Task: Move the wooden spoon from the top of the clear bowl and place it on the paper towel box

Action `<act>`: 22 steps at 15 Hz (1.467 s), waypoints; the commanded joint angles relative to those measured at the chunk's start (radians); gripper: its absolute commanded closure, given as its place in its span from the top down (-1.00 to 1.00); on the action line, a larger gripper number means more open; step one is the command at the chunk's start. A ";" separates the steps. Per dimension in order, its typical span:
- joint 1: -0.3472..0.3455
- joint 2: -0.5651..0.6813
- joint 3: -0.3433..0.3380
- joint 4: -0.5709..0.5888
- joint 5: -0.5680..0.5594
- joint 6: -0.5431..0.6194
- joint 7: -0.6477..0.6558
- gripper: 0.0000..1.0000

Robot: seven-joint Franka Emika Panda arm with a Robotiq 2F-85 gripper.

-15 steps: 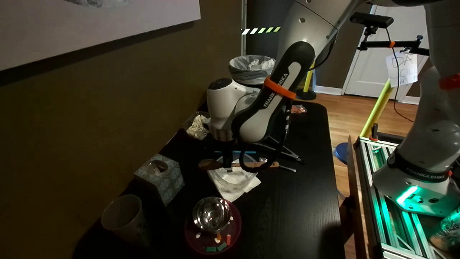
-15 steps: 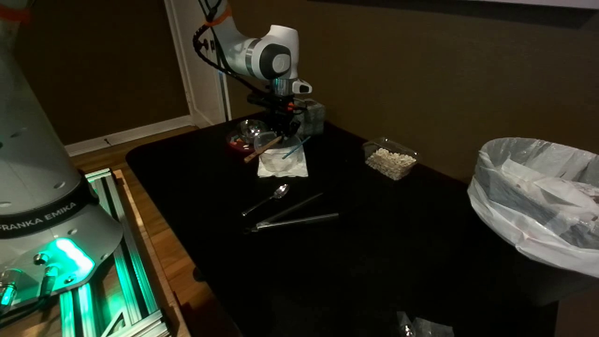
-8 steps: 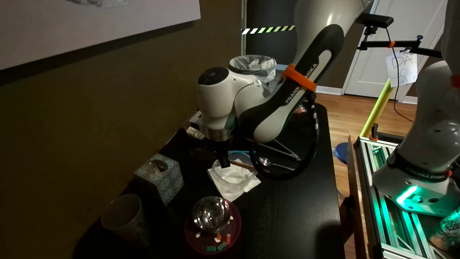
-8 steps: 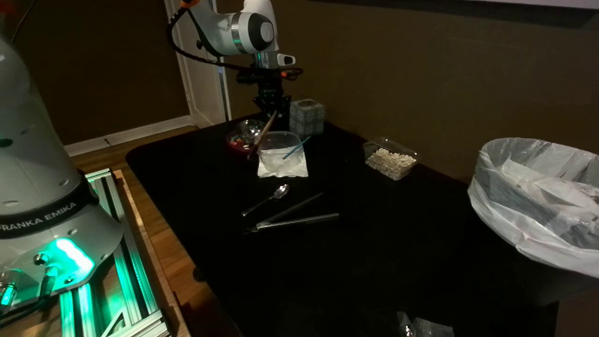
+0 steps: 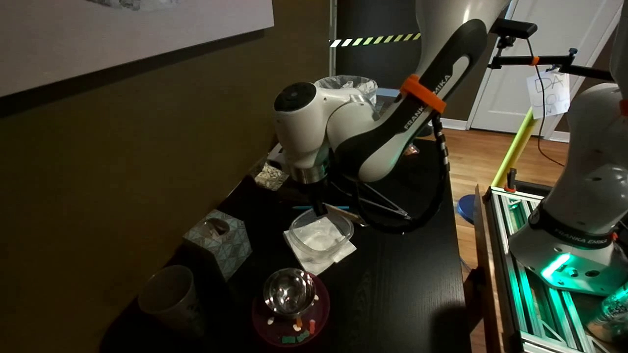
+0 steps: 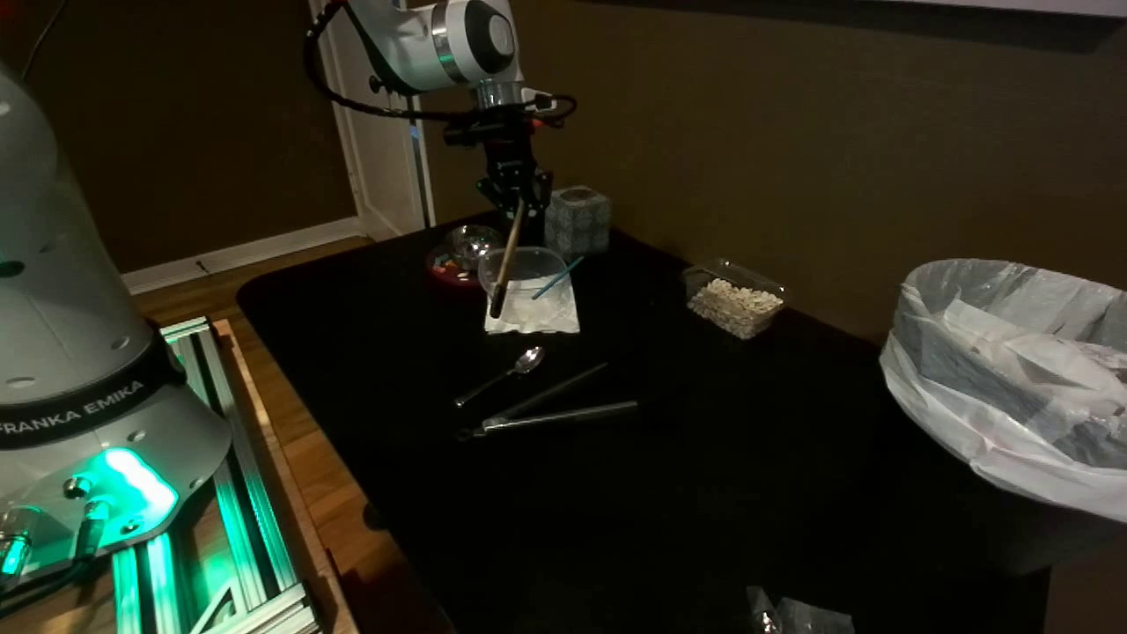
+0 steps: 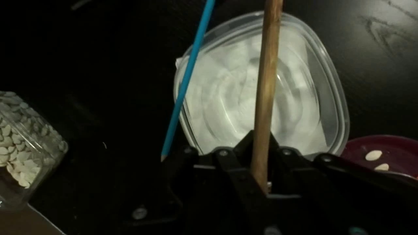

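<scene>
Wooden spoon [image 6: 508, 262]: held by the gripper [image 6: 522, 208], which is clamped around it. In an exterior view the shaft slopes down from the grip to a dark lower end. In the wrist view it crosses over the clear bowl [image 7: 332, 81]; whether it touches the rim cannot be determined. The spoon's head cannot be made out.

The bowl stands upright on a white napkin [image 5: 316, 267] on the black table [image 6: 748, 493]. A blue stick [image 7: 187, 78] overlaps one side of its rim in the wrist view; contact cannot be confirmed.

Paper towel box [image 5: 223, 240]: upright near the wall [image 5: 122, 162], well apart from the gripper in an exterior view.

Surrounding items: a shiny metal bowl [image 5: 289, 292] sits on a dark red plate [image 5: 262, 328]. A metal spoon [image 6: 500, 377] and V-shaped tongs [image 6: 563, 416] lie near each other. A transparent container [image 6: 775, 287] holds pale seeds [image 6: 735, 306].
</scene>
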 commanded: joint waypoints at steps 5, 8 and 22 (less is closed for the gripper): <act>0.044 -0.006 0.021 0.046 -0.190 -0.429 0.100 -0.98; 0.051 0.011 0.074 0.077 -0.245 -0.555 0.016 -0.98; 0.044 0.000 0.201 0.031 -0.313 -0.475 -0.300 -0.98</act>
